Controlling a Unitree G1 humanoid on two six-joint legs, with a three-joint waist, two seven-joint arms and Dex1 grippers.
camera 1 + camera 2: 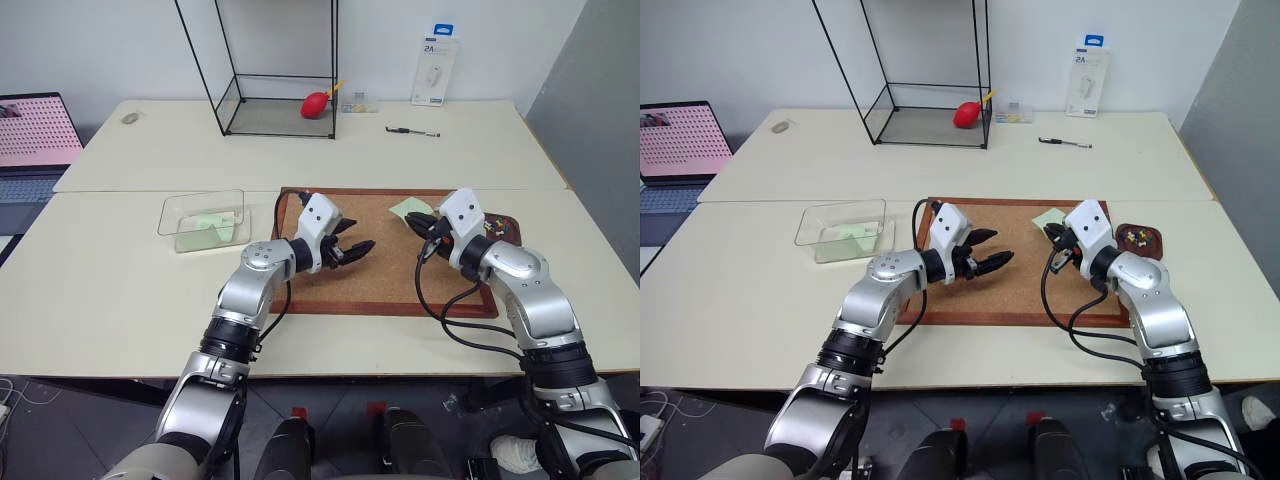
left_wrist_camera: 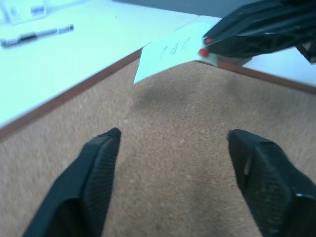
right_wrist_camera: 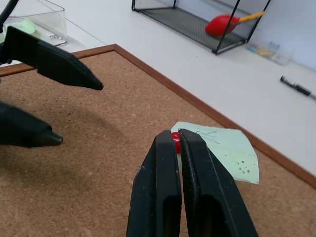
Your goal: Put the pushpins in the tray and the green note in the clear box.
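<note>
The green note (image 1: 408, 208) is held up off the cork board (image 1: 385, 285) near its far edge, hanging from the pushpin in my right gripper. My right gripper (image 3: 176, 134) is shut at the note's near edge, with a red pushpin (image 3: 175, 141) pinched between its tips. The dark brown tray (image 1: 503, 228), with small coloured pins inside, sits just right of that arm. My left gripper (image 1: 352, 252) hovers open over the middle of the board, nothing between its fingers (image 2: 101, 163). The clear box (image 1: 203, 220) stands left of the board and holds a pale green slip (image 1: 212, 226).
At the back of the table a tall black wire-framed glass case (image 1: 280, 70) holds a red bulb-shaped object (image 1: 317, 103). A black pen (image 1: 412, 131) and a white package (image 1: 436, 70) lie at the back right. A laptop (image 1: 35, 140) sits far left.
</note>
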